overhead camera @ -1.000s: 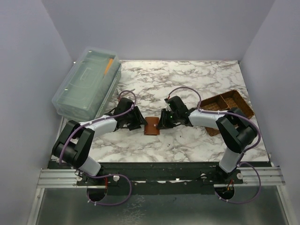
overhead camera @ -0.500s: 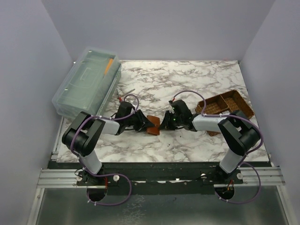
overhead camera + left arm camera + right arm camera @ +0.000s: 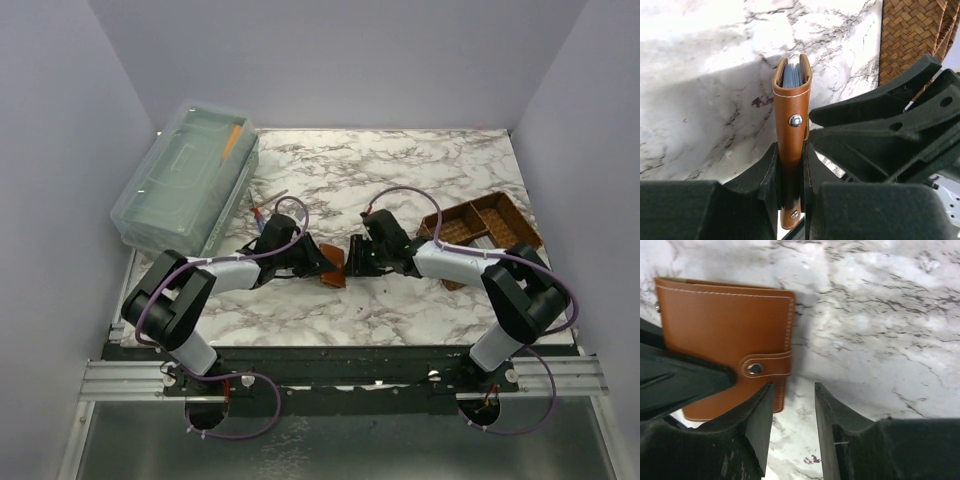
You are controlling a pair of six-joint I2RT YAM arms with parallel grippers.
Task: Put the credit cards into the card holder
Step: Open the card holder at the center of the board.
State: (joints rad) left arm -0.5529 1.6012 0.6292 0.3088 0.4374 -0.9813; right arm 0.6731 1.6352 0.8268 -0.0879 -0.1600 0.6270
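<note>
Now my left gripper [image 3: 790, 150] clamps the card holder [image 3: 792, 105] on edge, cards [image 3: 792, 75] tucked inside, while my right gripper [image 3: 792, 405] gapes beside its snap tab [image 3: 767, 367], which probably needs a firm press.

Table [image 3: 400, 170]: we see white marble with grey veins.
Left edge: we see a clear plastic box [image 3: 185, 175].
Right side: we find a brown woven basket [image 3: 480, 225].
</note>
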